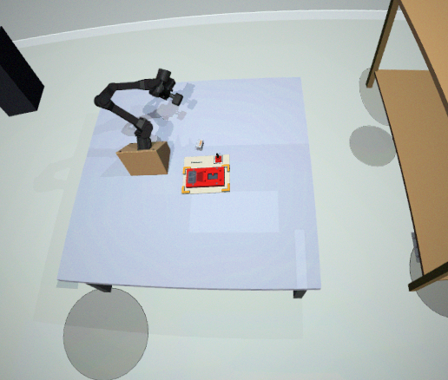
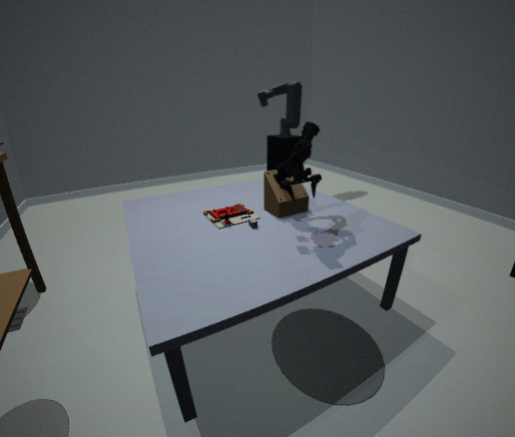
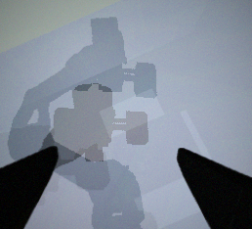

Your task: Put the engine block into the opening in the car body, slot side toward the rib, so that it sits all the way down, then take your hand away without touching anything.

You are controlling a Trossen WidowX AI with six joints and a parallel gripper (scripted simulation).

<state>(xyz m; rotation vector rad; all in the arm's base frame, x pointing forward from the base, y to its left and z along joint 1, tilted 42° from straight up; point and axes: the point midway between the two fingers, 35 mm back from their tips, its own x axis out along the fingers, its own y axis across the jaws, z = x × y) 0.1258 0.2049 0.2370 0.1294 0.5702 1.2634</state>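
Pale grey and small, the engine block (image 1: pixel 200 144) (image 2: pixel 253 223) sits on the table (image 1: pixel 248 256) (image 2: pixel 206 269) near mid-frame from above, just outside the red car body (image 1: pixel 205 177) (image 2: pixel 223 213) — pickup comes first; the gripper (image 1: pixel 172 95) (image 2: pixel 303 195) (image 3: pixel 119 153), upper left, has fingers spread, empty — it should swing over and descend

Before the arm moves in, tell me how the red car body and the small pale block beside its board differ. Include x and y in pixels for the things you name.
The car body (image 1: pixel 202 183) is bright red, while the small block (image 1: pixel 200 144) (image 2: pixel 253 223) is mostly whitish on top. The car body is long and flat; the block is far smaller and stubbier. The car body lies on the cream board (image 1: pixel 189 160), the block off it. Neither is in the gripper (image 2: pixel 303 196).
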